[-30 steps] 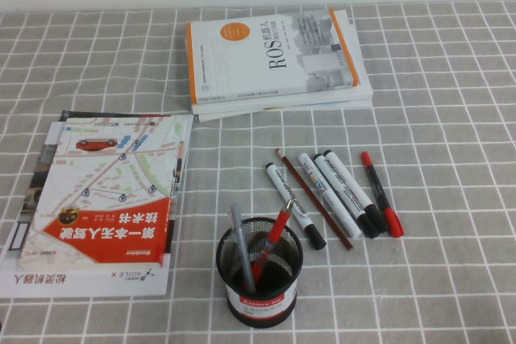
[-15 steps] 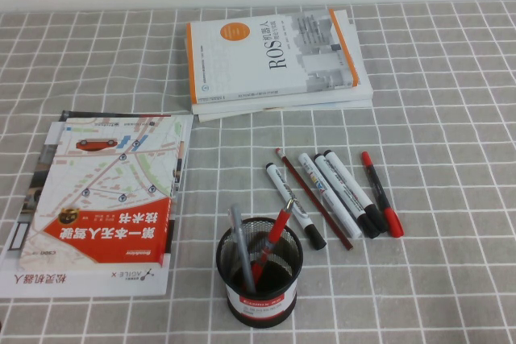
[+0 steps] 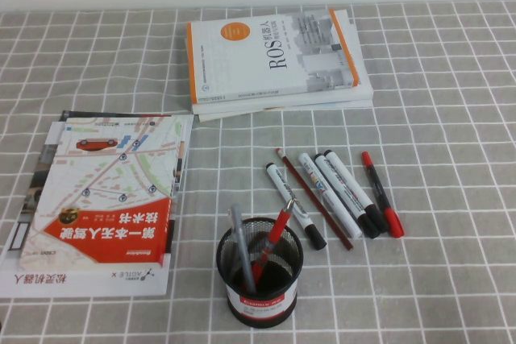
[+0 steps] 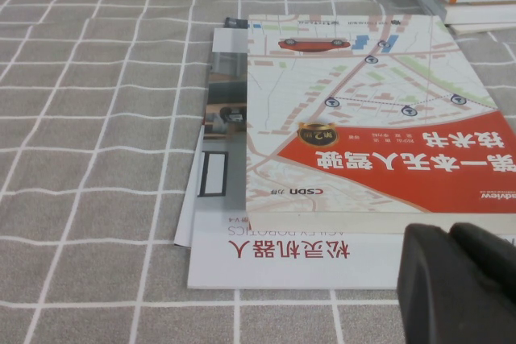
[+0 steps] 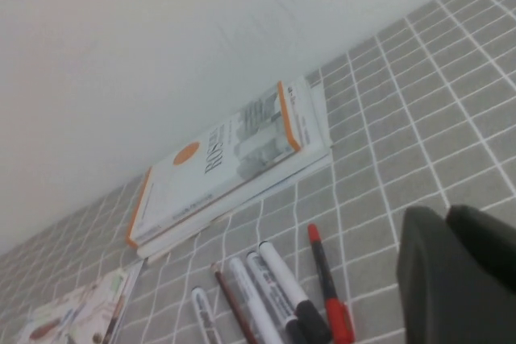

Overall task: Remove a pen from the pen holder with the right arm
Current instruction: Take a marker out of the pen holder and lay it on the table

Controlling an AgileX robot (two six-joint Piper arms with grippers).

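Left hand [image 4: 450,239], right hand [image 5: 446,219] closed, aloft

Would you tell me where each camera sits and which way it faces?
High view: raised on the robot's side, angled down at pen holder, markers, red map book, ROS book; no arm shows.
Left wrist view: low beside the red map book, facing it; shut left gripper in foreground.
Right wrist view: right of the markers, facing the wall; shut right gripper in foreground.
High and right wrist views share markers and ROS book.
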